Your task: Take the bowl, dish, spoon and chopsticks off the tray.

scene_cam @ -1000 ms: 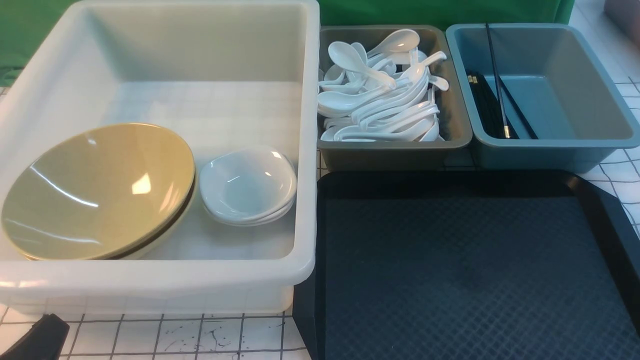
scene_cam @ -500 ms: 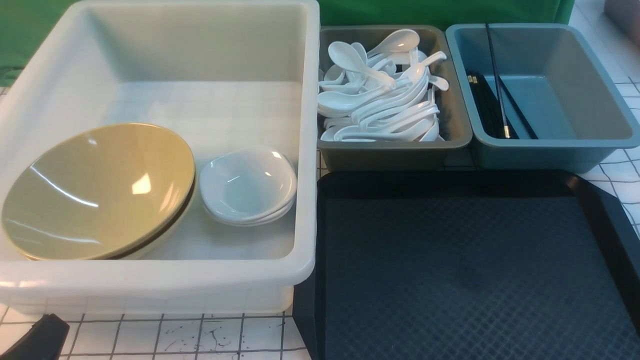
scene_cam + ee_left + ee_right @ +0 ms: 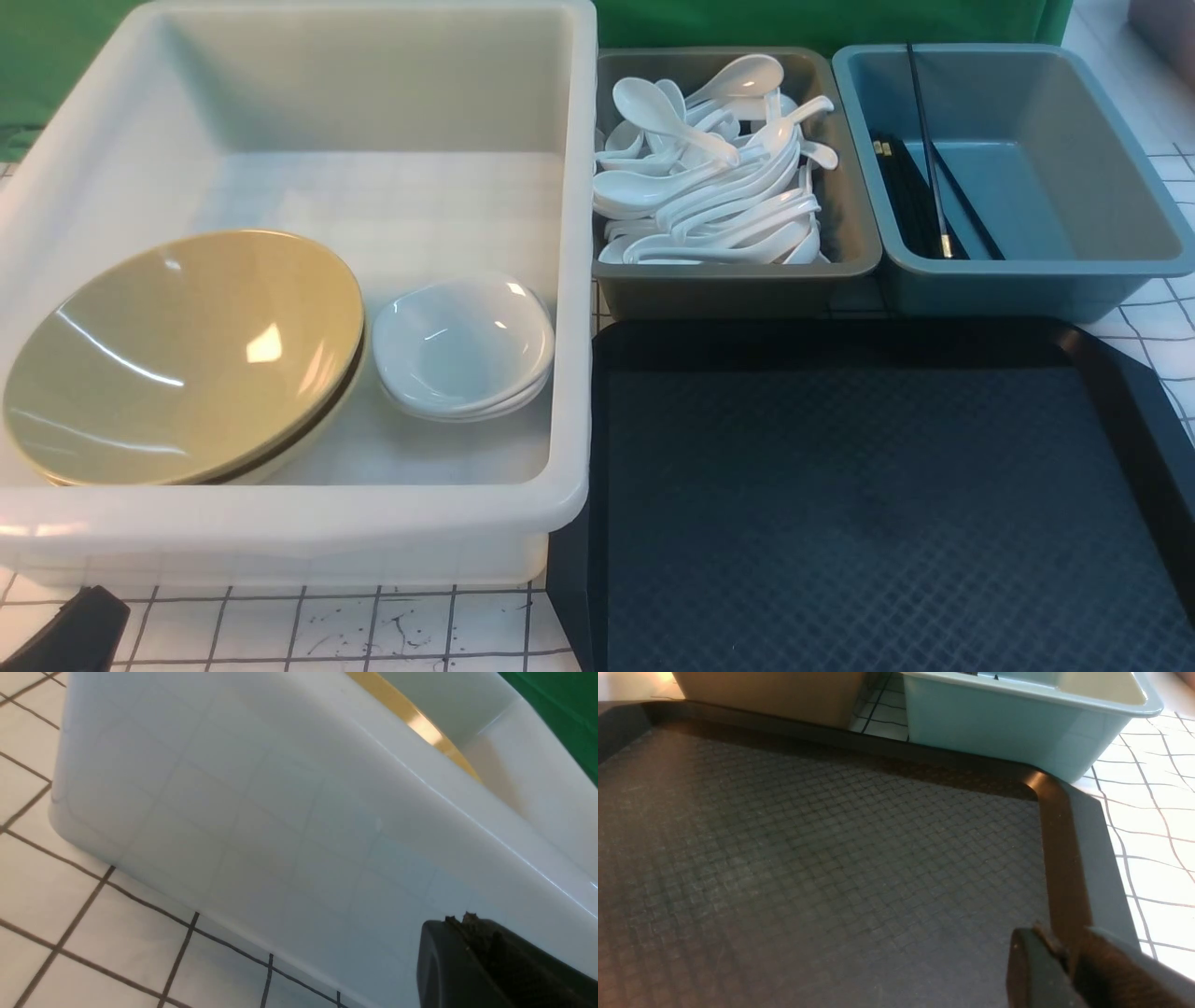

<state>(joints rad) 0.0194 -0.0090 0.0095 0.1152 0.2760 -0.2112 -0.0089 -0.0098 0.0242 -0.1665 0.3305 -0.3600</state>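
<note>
The black tray (image 3: 878, 504) lies bare at the front right, with nothing on its textured surface (image 3: 822, 849). The olive-yellow bowl (image 3: 177, 359) leans inside the white tub, and its rim (image 3: 411, 716) shows over the tub wall. Beside it sits a stack of small white dishes (image 3: 462, 345). White spoons (image 3: 709, 177) fill the grey bin. Black chopsticks (image 3: 920, 196) lie in the blue bin. My left gripper (image 3: 460, 919) is shut and empty, low by the tub's outer wall. My right gripper (image 3: 1069, 942) hovers over the tray's right rim, its jaws slightly parted and empty.
The deep white tub (image 3: 280, 527) takes up the left half of the table. The grey bin (image 3: 738, 285) and the blue bin (image 3: 1027, 275) stand side by side behind the tray. A green backdrop (image 3: 822, 19) closes the far side. The table top is white with a black grid (image 3: 308, 630).
</note>
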